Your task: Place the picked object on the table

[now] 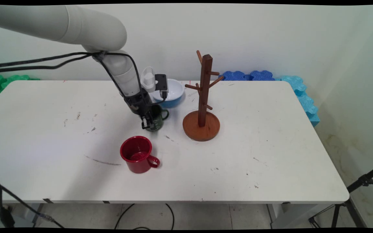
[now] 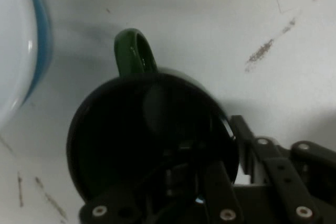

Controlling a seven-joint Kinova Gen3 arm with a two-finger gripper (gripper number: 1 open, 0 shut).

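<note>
A dark green mug (image 1: 158, 119) stands upright on the white table (image 1: 270, 145), between a bowl and a wooden mug tree. My gripper (image 1: 146, 124) comes down from the upper left onto the mug's left rim. In the hand view the green mug (image 2: 131, 135) fills the middle, its handle pointing up in the picture. My gripper (image 2: 231, 156) straddles the mug's wall at the rim away from the handle, one finger inside the dark hollow and the other finger (image 2: 248, 148) outside, shut on the wall.
A white bowl with a blue outside (image 1: 173, 92) (image 2: 16, 51) sits just behind the green mug. The brown mug tree (image 1: 202, 123), with bare pegs, stands to its right. A red mug (image 1: 138, 155) stands nearer the front edge, handle to the right.
</note>
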